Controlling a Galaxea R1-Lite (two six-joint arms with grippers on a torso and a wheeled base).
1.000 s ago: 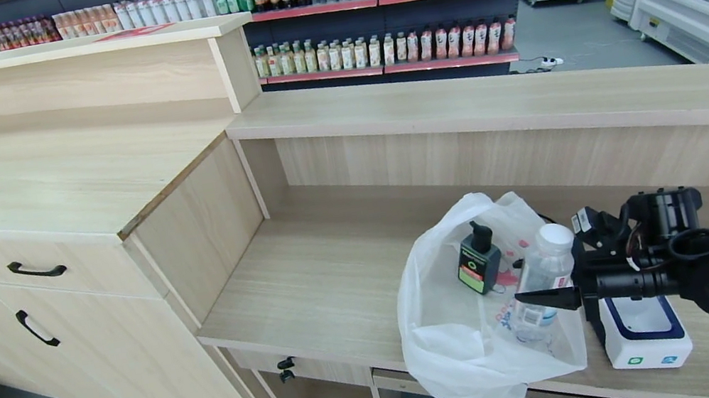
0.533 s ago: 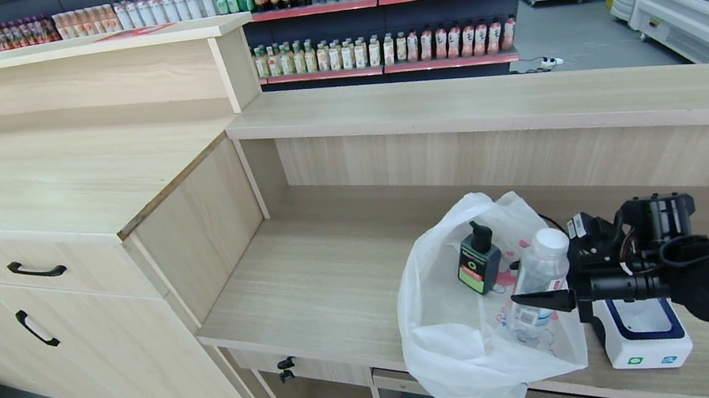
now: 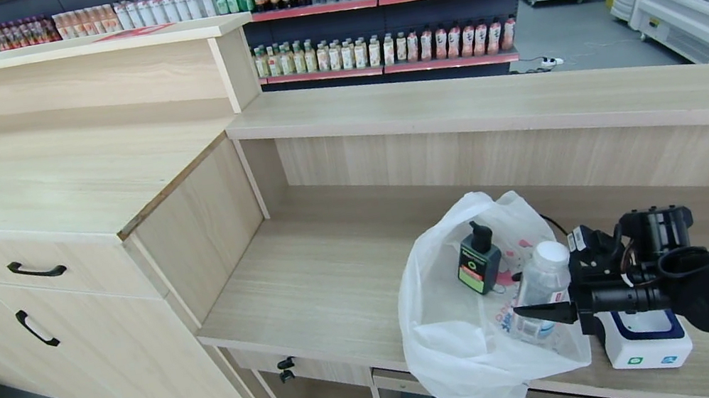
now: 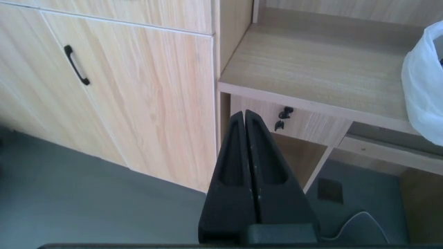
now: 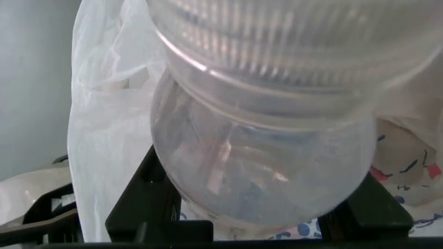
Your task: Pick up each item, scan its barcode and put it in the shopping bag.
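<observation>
Light wooden bench (image 3: 311,285), broad and bare left of the white plastic shopping bag (image 3: 451,348); bag slumped open at the front edge, sagging over it. Just right of it, a white-and-blue scanner box (image 3: 644,334). Held fast in the right tool (image 3: 541,303), a clear plastic bottle with white cap (image 3: 544,275), sunk lower into the bag's mouth than half a second ago, near a dark green pump bottle (image 3: 478,264) inside. Pressed together, the left tool (image 4: 249,166), low before the cabinet doors (image 4: 138,90). Shelves of drinks (image 3: 380,7) across the room behind.
</observation>
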